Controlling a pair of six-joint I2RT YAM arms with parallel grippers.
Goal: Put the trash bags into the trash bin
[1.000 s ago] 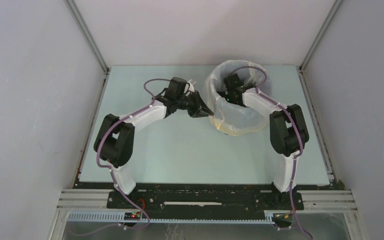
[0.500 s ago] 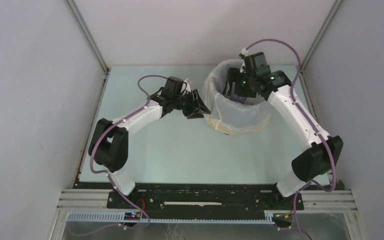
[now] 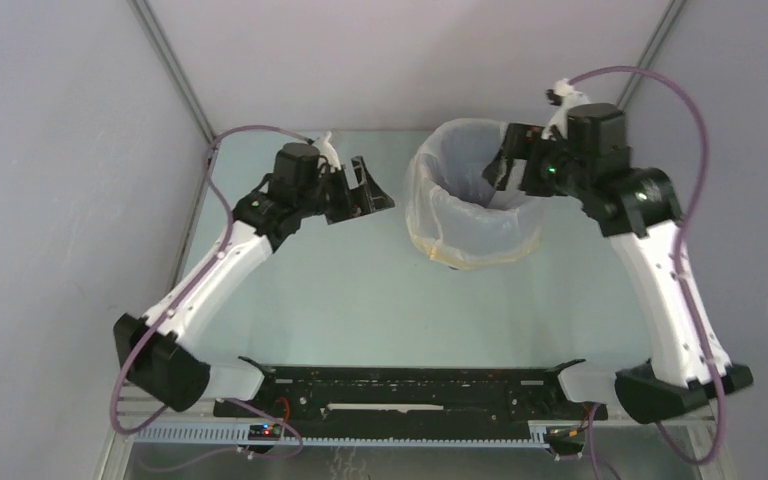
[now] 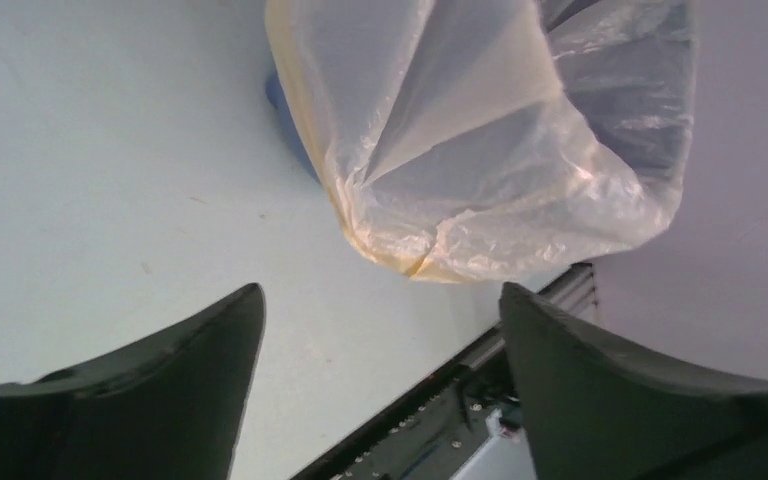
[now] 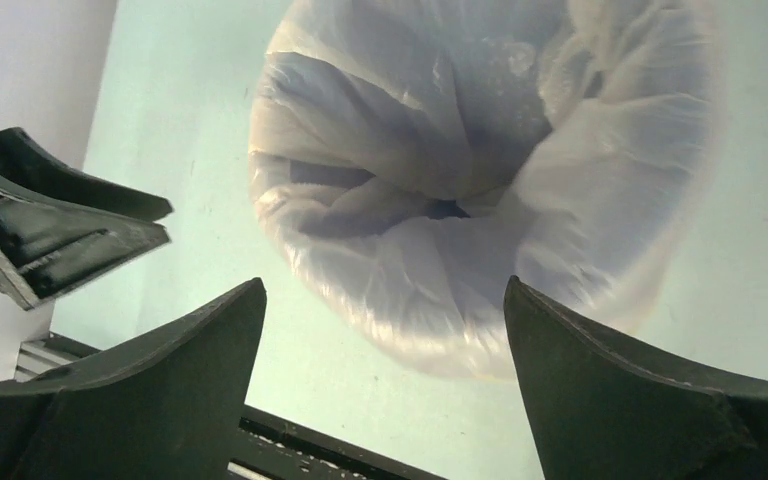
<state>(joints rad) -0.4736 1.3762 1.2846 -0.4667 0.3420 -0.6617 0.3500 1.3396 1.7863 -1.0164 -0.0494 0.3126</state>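
While the bag (image 3: 475, 205) lines the blue bin (image 4: 285, 110), its rim folded down outside, the right gripper (image 3: 497, 170) hovers, fingers apart, just above the bin's right edge, nearer than the left gripper (image 3: 375, 190), likewise spread, off leftward.

No text, label, brand, number or sign is legible in any view.

A: Bag, what have we got?
B: One trash bag (image 3: 475, 215): thin, whitish, translucent, crinkly, with a yellowish rim. It lines the bin, mouth open upward, skirt folded down the outside almost to the bench (image 3: 340, 290).
A: Bin?
B: The trash bin (image 4: 288, 118) is blue and upright, upper right of centre in the top view. Only a sliver shows near its base.
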